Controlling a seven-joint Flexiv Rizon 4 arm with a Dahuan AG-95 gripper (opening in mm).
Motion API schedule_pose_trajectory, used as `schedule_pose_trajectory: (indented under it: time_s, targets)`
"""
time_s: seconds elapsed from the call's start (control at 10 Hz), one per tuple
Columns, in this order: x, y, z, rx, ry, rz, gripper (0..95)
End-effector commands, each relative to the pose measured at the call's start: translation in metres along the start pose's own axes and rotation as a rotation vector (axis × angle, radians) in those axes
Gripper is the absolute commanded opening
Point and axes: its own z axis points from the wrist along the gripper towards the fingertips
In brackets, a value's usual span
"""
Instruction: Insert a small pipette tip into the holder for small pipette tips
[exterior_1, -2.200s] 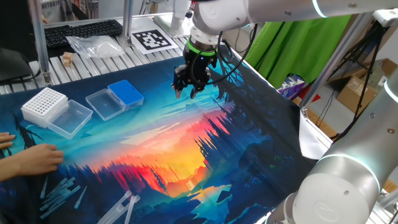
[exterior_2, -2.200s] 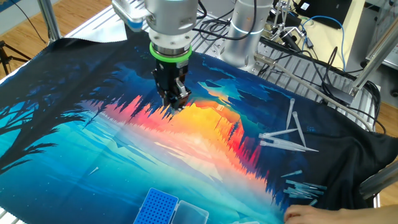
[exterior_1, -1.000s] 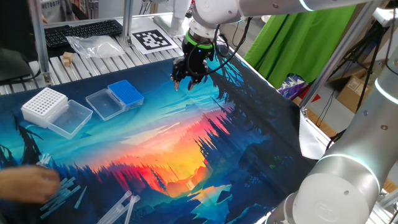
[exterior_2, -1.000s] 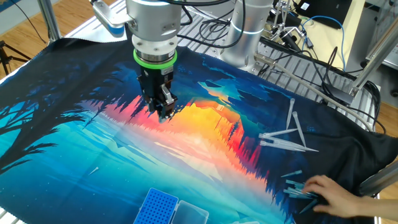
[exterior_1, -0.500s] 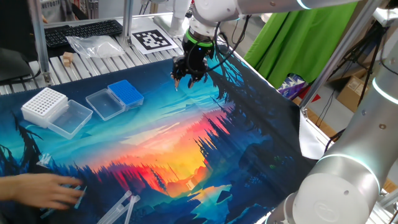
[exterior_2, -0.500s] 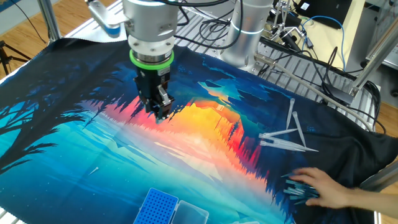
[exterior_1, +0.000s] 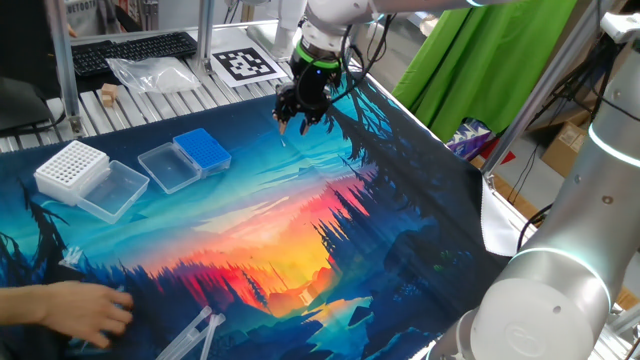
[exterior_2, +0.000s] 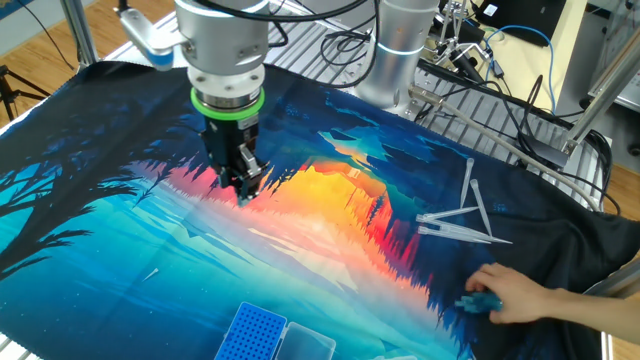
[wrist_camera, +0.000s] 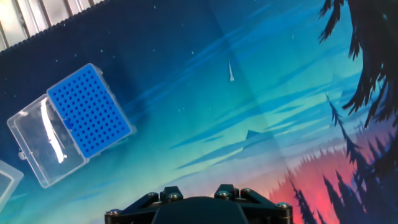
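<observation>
The holder for small pipette tips (exterior_1: 203, 149) is a blue rack with a fine grid of holes, and its clear lid (exterior_1: 166, 166) lies open beside it. The hand view has the holder (wrist_camera: 90, 111) at the left. A small white pipette tip (wrist_camera: 230, 71) lies on the mat to its right, alone. My gripper (exterior_1: 295, 122) hangs above the mat to the right of the holder. Its fingers stand apart with nothing between them. From the other fixed view the gripper (exterior_2: 243, 190) points down over the mat, far from the holder (exterior_2: 255, 332).
A larger white rack (exterior_1: 70, 165) with its own clear lid (exterior_1: 112, 190) stands left of the blue one. A person's hand (exterior_1: 75, 308) rests on a heap of loose tips (exterior_2: 478, 300) at the mat's corner. Long clear tips (exterior_2: 462, 222) lie nearby. A keyboard (exterior_1: 130, 52) lies behind.
My gripper has drifted towards the back of the mat, nearer the blue holder's side, staying open. The person's hand has shifted over the loose tips at the corner.
</observation>
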Motion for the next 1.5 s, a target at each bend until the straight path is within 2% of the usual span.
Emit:
schedule_pose_trajectory:
  time_s: [0.1, 1.5]
  targets:
    - [-0.008, -0.002, 0.0, 0.001, 0.002, -0.015, 38.0]
    - [-0.057, -0.018, -0.004, 0.006, 0.001, -0.082, 38.0]
